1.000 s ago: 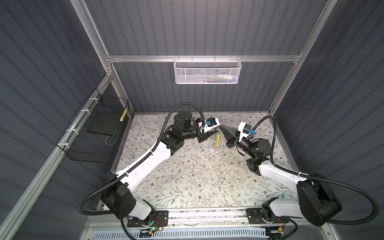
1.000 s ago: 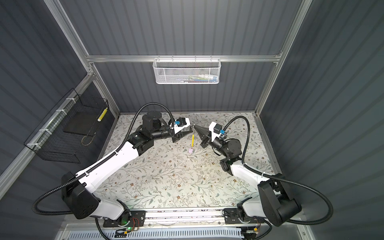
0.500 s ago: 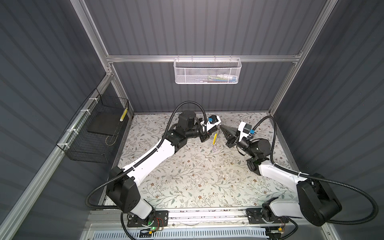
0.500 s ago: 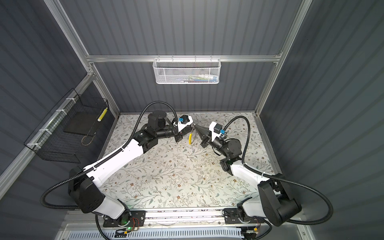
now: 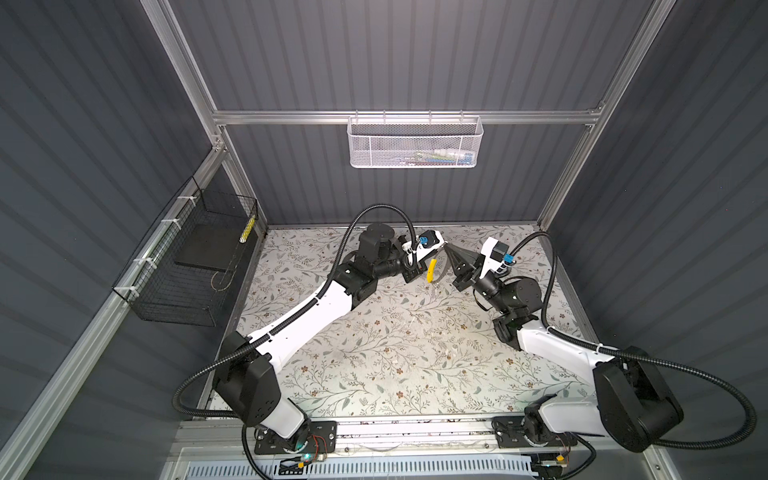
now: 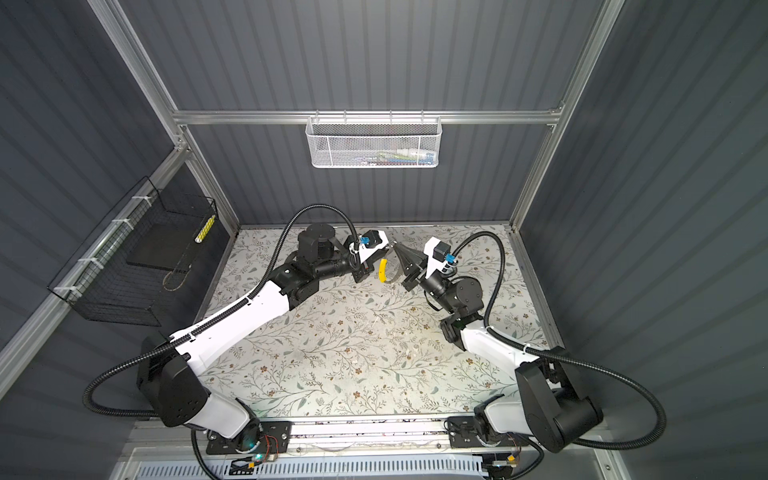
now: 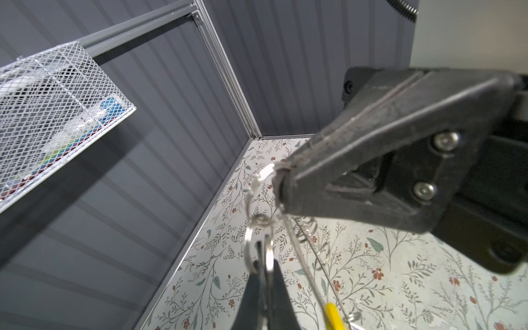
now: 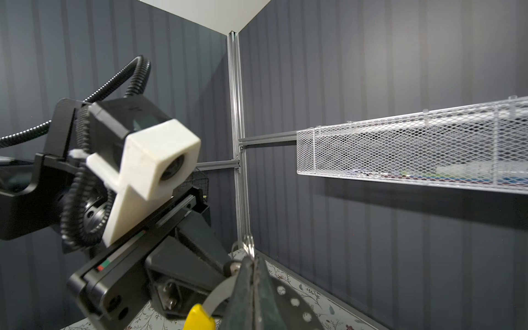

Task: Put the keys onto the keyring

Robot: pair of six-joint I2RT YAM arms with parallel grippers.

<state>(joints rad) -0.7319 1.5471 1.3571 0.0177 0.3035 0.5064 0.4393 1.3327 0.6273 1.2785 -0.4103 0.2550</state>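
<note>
Threading step. The keyring (image 7: pixel 303 263) is held aloft over the worktop's (image 5: pixel 395 345) middle, gripped by the closed right pincer (image 7: pixel 281 178). A small split ring (image 7: pixel 248 243) (the key's, presumably) is pinched in the closed left pincer (image 7: pixel 264 264). Next, it must be slid onto the hoop's end.

The tabletop (image 5: pixel 395 353) was covered with a pale floral sheet (image 6: pixel 353 357), all leafy twigs and little brown flowers. It was boxed in by grey ribbed walls (image 5: pixel 415 62), and a metal rail (image 5: pixel 415 432) was fixed along the front.
</note>
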